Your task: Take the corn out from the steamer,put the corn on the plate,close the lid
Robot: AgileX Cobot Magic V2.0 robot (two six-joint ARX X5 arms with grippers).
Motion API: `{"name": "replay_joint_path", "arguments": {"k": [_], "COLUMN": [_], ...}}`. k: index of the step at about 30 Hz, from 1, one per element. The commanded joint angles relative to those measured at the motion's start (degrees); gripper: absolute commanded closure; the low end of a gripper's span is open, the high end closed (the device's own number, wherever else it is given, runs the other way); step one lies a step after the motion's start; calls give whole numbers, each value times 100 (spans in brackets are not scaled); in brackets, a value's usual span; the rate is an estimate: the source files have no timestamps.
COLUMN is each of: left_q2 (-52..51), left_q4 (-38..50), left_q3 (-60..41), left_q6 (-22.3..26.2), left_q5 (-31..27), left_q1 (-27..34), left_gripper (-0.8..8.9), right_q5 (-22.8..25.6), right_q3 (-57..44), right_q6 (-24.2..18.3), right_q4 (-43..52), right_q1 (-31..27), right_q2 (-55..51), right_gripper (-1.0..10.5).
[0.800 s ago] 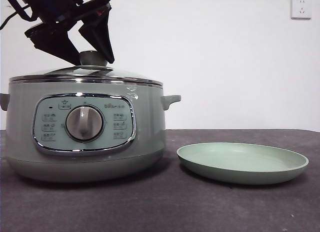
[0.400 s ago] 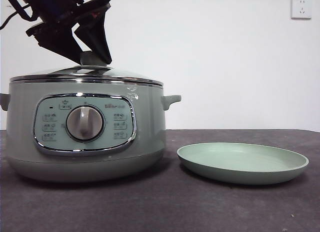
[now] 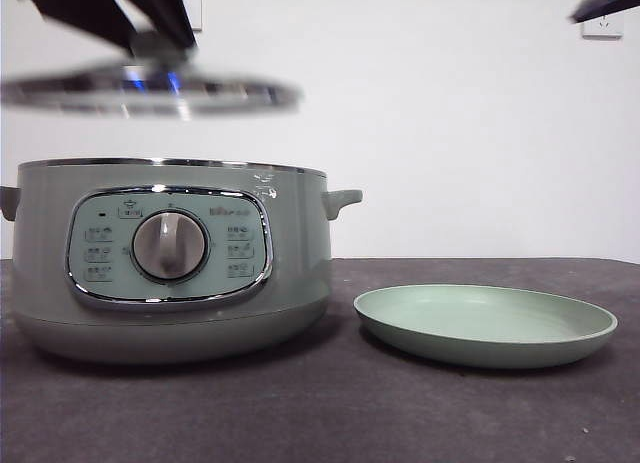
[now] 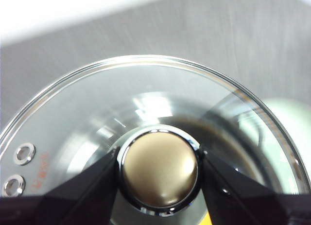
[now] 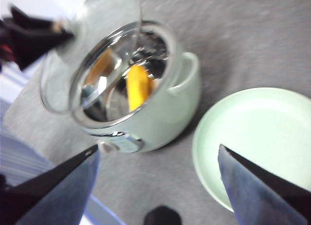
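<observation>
lid (image 3: 150, 91): motion-blurred in the front view; its knob is mostly covered by the left gripper (image 3: 150, 28), which the top edge cuts off
lid's rim (image 4: 146, 64): the near part runs out of the left wrist view
pot (image 3: 170, 258): its left handle is cut by the front view's edge; the inside is hidden behind the wall
corn (image 5: 137, 86): inside the pot, smeared, and partly seen through the glass lid, so its shape is unclear
panel markings (image 3: 238, 233): too small to read
right gripper (image 3: 605, 1): only a blurred dark tip, high above the plate (image 3: 485, 328)
</observation>
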Motion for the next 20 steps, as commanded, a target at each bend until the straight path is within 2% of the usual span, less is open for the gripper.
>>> {"name": "replay_joint_path", "arguments": {"k": [1, 6, 11, 15, 20], "left_q2": [-586, -1495, -2328, -2870, -3274], "left_q4": [22, -525, -1069, -1335, -1464], "left_q3": [74, 74, 74, 74, 74], "left_q6": [79, 114, 114, 114, 111], "left_q5": [-136, -675, -1427, -1582, -1720], "left_q1": [-2, -2, -2, -2, -2], "left_gripper": [822, 822, 822, 822, 822], "right_q5": [-20, 122, 446, 509, 1187], "right_q3": [37, 297, 1115, 2068, 3429], "right_q6": [136, 162, 50, -153, -531], "right_q4": [184, 597, 544, 304, -188], "right_q1": [420, 1182, 1862, 2302, 2763], "right_q2": [328, 1165, 2321, 3340, 4544], "right_gripper": [541, 540, 541, 541, 542]}}
